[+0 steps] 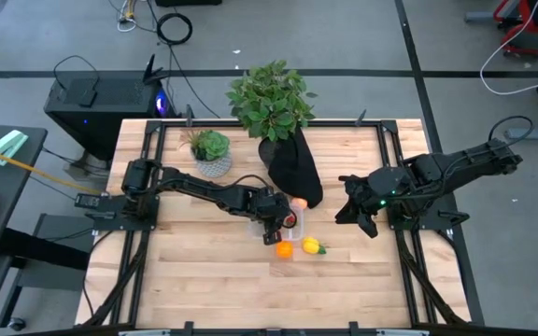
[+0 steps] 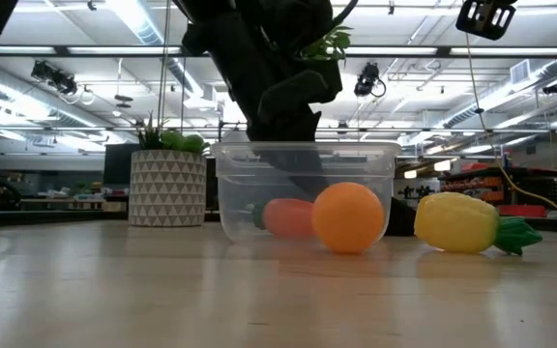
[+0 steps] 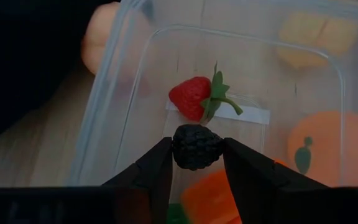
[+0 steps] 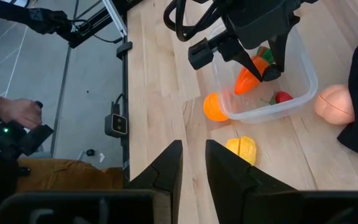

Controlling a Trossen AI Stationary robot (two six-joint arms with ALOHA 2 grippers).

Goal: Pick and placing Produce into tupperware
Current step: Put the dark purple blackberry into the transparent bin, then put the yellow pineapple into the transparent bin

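Observation:
The clear tupperware (image 3: 135, 93) stands on the table's middle (image 1: 290, 220). In it lie a red strawberry (image 3: 194, 98) and an orange carrot (image 3: 211, 198). My left gripper (image 3: 196, 163) hangs over the tupperware, shut on a tiny dark berry piece (image 3: 196, 146). Outside it lie an orange (image 1: 285, 249), a yellow piece (image 1: 313, 246) and a peach-coloured ball (image 1: 298, 203). My right gripper (image 4: 194, 163) waits at the table's right (image 1: 357, 215), narrowly open and empty. My left gripper pinches the dark berry piece by its two sides (image 3: 178, 148) between its two fingertips (image 3: 157, 167). The fingers come from above, pointing down into the tupperware. The piece is lifted clear, above the strawberry and the carrot (image 4: 248, 76).
A black cloth-wrapped potted plant (image 1: 292, 168) stands right behind the tupperware. A small plant in a white patterned pot (image 1: 212, 154) stands at the far left. A black frame (image 1: 390, 149) edges the table. Bare wood lies toward the near edge (image 1: 250, 289).

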